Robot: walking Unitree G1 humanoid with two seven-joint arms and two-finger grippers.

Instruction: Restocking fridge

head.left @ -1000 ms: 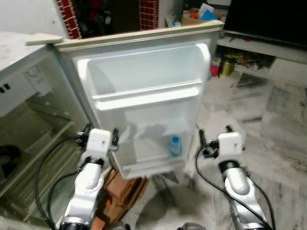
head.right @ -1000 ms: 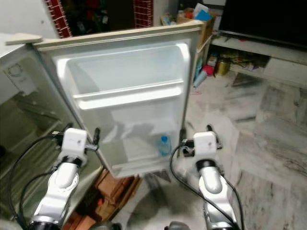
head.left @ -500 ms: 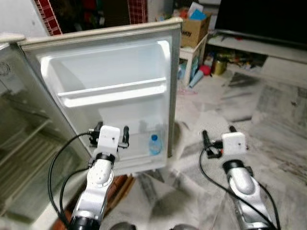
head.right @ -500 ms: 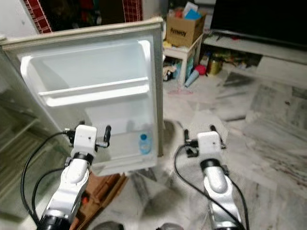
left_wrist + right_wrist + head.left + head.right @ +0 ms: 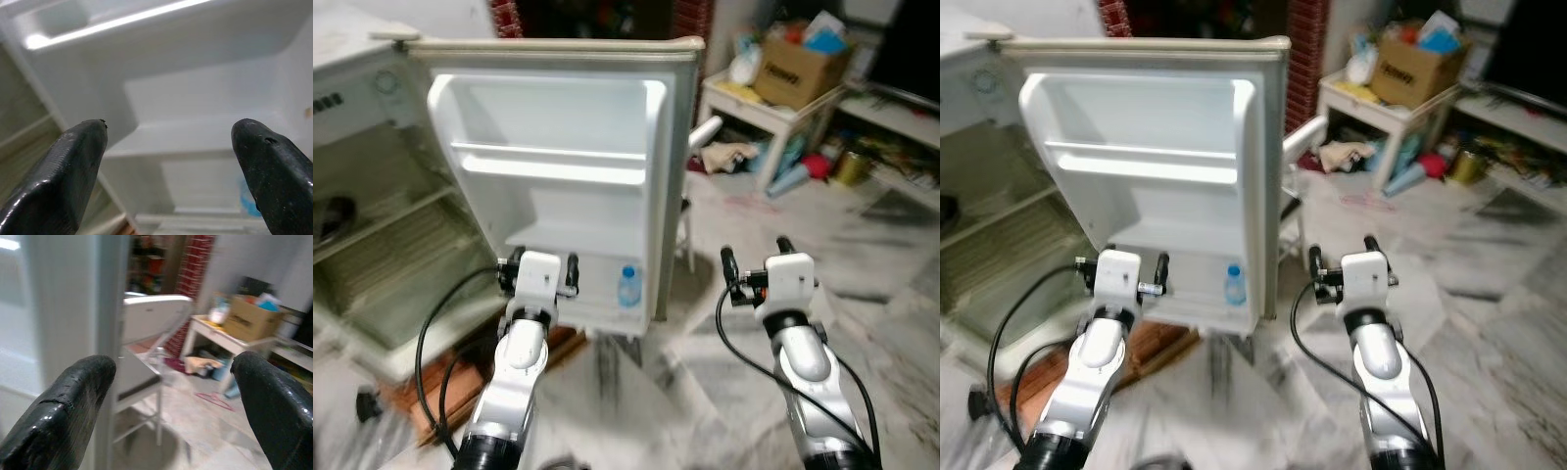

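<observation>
The small fridge (image 5: 362, 176) stands with its white door (image 5: 558, 166) swung wide open. A clear water bottle with a blue cap (image 5: 626, 286) stands in the door's bottom shelf, at its right end. My left gripper (image 5: 538, 271) is open and empty, held in front of that bottom shelf, left of the bottle. In the left wrist view the bottle (image 5: 248, 192) shows beside one finger. My right gripper (image 5: 756, 258) is open and empty, held over the floor to the right of the door's edge (image 5: 110, 323).
A white folding chair stands behind the door. At the back right a low white table (image 5: 764, 108) carries a cardboard box (image 5: 793, 64), with clutter on the floor around it. Wood pieces (image 5: 421, 382) lie under the fridge. Marble floor (image 5: 685, 392) spreads ahead.
The camera has swung, so the door now sits more to the right and the fridge's inside shows again at the left. Both grippers stay raised and open.
</observation>
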